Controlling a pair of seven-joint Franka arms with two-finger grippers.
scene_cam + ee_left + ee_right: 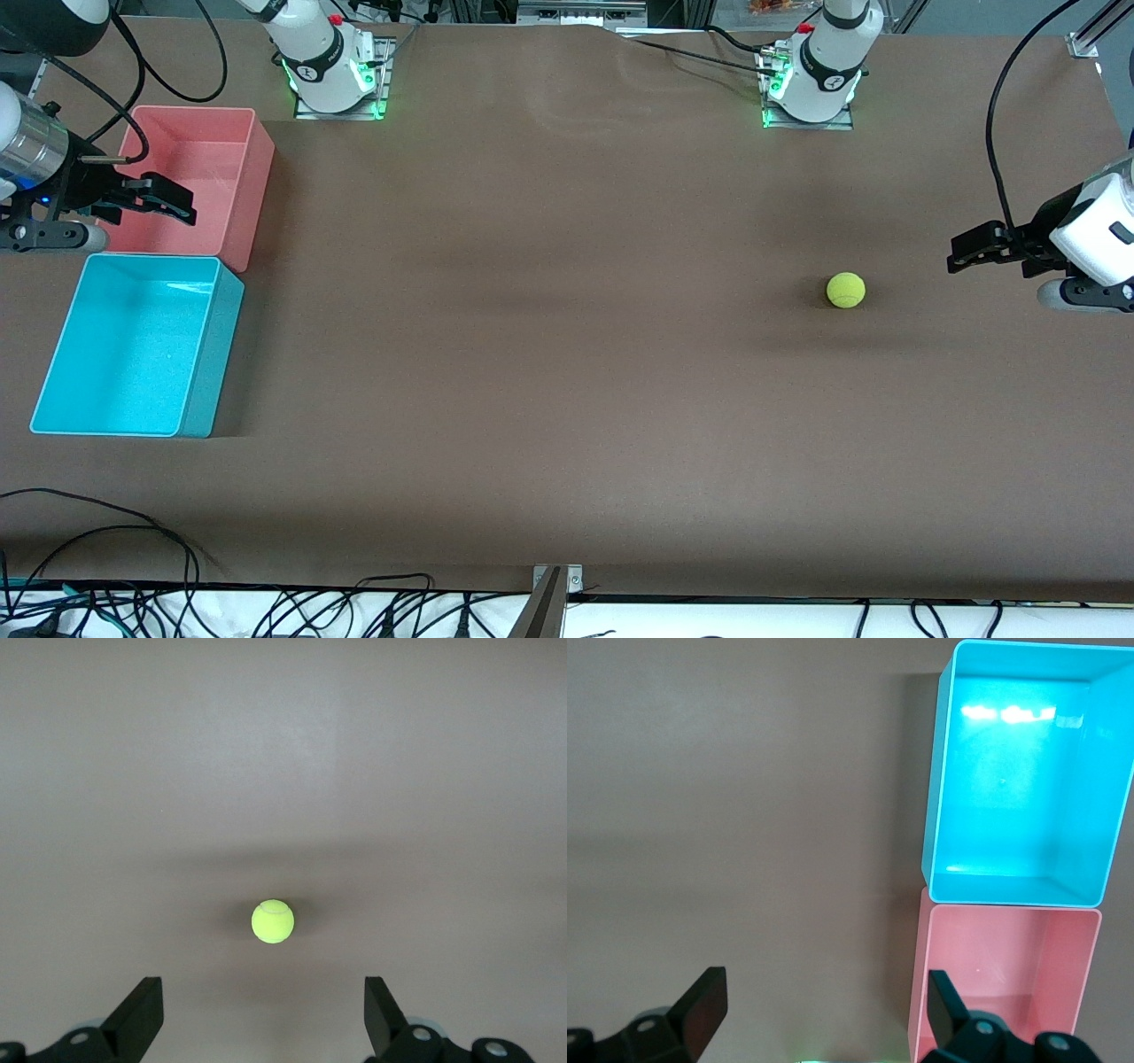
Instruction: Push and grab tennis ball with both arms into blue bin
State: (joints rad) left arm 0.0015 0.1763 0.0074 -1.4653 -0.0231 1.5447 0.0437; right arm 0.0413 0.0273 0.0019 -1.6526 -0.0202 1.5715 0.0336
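Observation:
The tennis ball (pixel 846 290) lies on the brown table toward the left arm's end. My left gripper (pixel 961 252) is open and empty, up in the air beside the ball, apart from it. In the left wrist view the ball (pixel 273 921) sits ahead of my open left gripper (pixel 264 1014). The blue bin (pixel 66 377) stands empty at the right arm's end; it also shows in the right wrist view (pixel 1019 780). My right gripper (pixel 177 202) is open and empty over the pink-red bin (pixel 232 190); it shows in the right wrist view (pixel 826 1005) too.
The pink-red bin (pixel 1010 979) stands against the blue bin, farther from the front camera. Both arm bases (pixel 332 66) (pixel 811 80) stand along the table's back edge. Cables (pixel 266 611) lie along the front edge.

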